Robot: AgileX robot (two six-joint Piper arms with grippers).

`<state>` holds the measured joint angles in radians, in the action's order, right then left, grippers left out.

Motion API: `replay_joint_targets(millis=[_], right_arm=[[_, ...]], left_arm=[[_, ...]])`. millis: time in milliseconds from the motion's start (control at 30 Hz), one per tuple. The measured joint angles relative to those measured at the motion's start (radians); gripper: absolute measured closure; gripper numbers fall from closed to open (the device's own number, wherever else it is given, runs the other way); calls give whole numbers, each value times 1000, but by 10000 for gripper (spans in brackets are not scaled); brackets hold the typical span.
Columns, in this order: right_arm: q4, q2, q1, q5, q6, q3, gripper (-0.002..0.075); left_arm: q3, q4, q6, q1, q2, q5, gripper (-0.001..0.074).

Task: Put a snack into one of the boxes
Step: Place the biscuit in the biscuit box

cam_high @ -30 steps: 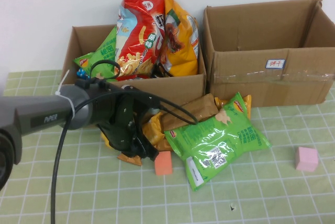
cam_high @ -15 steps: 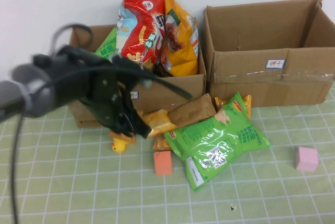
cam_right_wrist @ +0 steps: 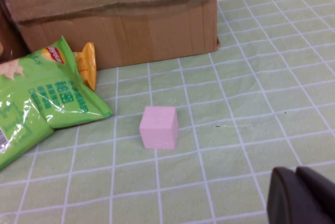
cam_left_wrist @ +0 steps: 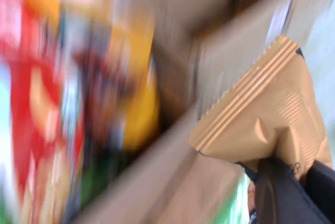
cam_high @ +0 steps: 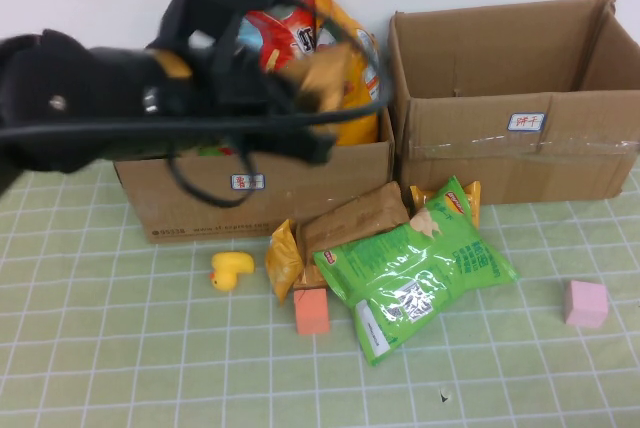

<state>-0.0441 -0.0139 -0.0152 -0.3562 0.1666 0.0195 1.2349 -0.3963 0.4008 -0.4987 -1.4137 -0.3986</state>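
Note:
My left gripper point(cam_high: 303, 98) is raised over the front rim of the left box point(cam_high: 190, 198) and is shut on a small tan snack packet point(cam_high: 328, 70). In the left wrist view the dark fingers point(cam_left_wrist: 280, 195) pinch the lower edge of this packet point(cam_left_wrist: 267, 114). The left box holds red point(cam_high: 280, 28), yellow point(cam_high: 350, 98) and green bags. The taped box point(cam_high: 500, 158) stands at the right, open. My right gripper point(cam_right_wrist: 301, 195) is shut and empty, low over the mat near a pink cube point(cam_right_wrist: 159, 126); it does not show in the high view.
A pile of snacks lies before the boxes: a green bag point(cam_high: 415, 268), a brown bag point(cam_high: 355, 220), an orange packet point(cam_high: 283, 260). A yellow duck point(cam_high: 230, 270), an orange cube point(cam_high: 311, 311) and the pink cube point(cam_high: 585, 303) lie on the green checked mat.
My left arm has risen from the snack pile up and back over the left box, carrying the tan packet. The yellow duck has come into sight.

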Motion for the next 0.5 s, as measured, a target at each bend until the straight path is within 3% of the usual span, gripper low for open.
replay_joint_targets(millis=[300, 500], right_arm=[[0, 0, 0, 0, 0, 0, 728], [0, 0, 0, 0, 0, 0, 728]], left_arm=[[25, -100, 115, -169, -181, 548, 700], [216, -79, 115, -194, -407, 707, 703]])
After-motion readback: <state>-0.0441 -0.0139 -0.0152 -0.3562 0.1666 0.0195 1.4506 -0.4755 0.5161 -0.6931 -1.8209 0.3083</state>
